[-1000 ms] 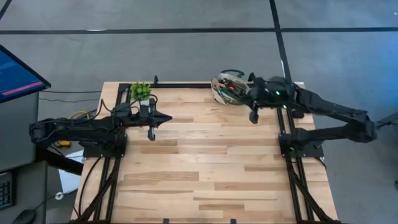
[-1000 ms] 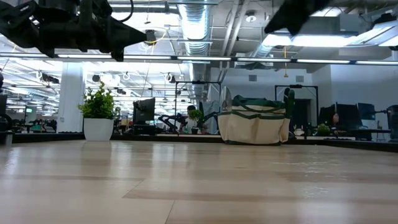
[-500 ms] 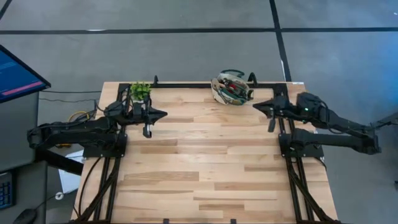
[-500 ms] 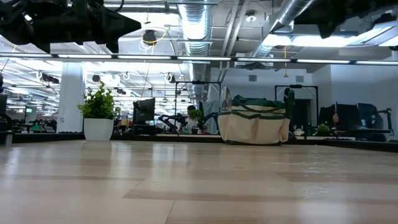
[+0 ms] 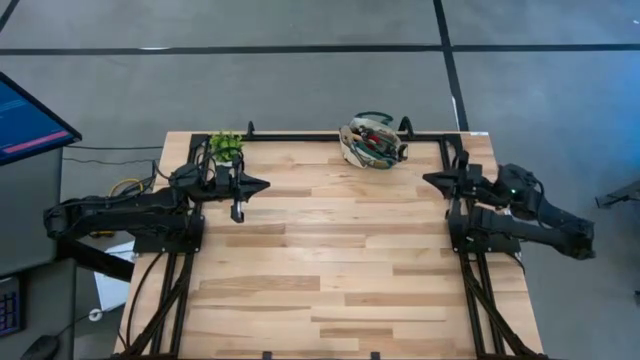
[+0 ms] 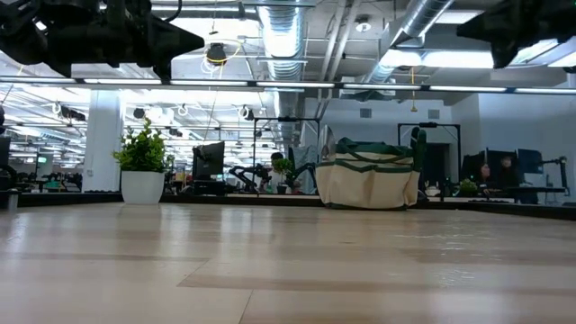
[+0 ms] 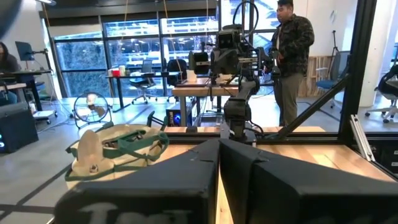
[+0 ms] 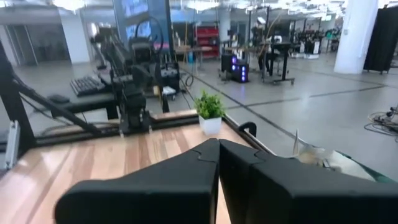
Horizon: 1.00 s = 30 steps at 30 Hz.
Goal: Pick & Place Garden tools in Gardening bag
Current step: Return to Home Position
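A light wooden surface seen from above, with a small round beige gardening bag standing at its far edge. The garden tools sit inside the bag as a red, black and green jumble in its open mouth; none lies loose on the surface.

Both arms hang above the surface, carrying nothing. The left tool is well apart from the bag on its left, just beside a potted plant. The right tool is near the bag on its right, not touching it. Each wrist view shows its own two dark fingers clenched together with nothing between them.

The bag's mouth faces up. From table height, a pale trowel blade rises upright above the rim at one end, so that tool's long axis seems to run vertically.

The likely risk is small: the right arm, being nearer, could catch a loop handle or that raised blade if it swung towards the bag, and soft fabric at the edge could tip or slide off.
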### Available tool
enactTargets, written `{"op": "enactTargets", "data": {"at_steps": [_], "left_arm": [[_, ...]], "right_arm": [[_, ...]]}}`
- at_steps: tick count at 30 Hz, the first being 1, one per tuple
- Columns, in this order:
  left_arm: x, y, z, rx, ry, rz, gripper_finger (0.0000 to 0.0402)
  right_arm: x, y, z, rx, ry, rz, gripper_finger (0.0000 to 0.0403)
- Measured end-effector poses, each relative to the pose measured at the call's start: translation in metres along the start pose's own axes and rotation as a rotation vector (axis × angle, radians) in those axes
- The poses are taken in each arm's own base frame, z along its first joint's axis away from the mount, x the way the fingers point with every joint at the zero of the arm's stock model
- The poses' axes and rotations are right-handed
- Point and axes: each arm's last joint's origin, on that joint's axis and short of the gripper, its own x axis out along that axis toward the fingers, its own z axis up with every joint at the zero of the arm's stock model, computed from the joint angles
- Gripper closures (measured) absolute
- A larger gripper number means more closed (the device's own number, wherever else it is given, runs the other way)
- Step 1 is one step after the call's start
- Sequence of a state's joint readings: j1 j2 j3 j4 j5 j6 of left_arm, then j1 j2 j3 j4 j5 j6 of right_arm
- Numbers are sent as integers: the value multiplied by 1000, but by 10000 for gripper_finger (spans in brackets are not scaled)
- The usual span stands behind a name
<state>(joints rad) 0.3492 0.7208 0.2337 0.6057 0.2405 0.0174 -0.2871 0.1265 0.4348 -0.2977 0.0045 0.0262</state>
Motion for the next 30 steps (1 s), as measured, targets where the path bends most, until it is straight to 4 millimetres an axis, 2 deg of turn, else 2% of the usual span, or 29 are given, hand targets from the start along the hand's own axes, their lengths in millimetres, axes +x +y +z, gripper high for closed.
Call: {"op": "enactTargets", "data": {"at_steps": [5,20,30], "left_arm": [[0,0,0,0,-1,0,399],[-1,0,1,3,-7,1,399],[-7,20,-3,5,38,81,399]], "right_arm": [[-11,0,-12,26,-62,2,403],[-4,1,-22,-39,-84,13,403],[-4,2,-22,-55,-83,19,403]]}}
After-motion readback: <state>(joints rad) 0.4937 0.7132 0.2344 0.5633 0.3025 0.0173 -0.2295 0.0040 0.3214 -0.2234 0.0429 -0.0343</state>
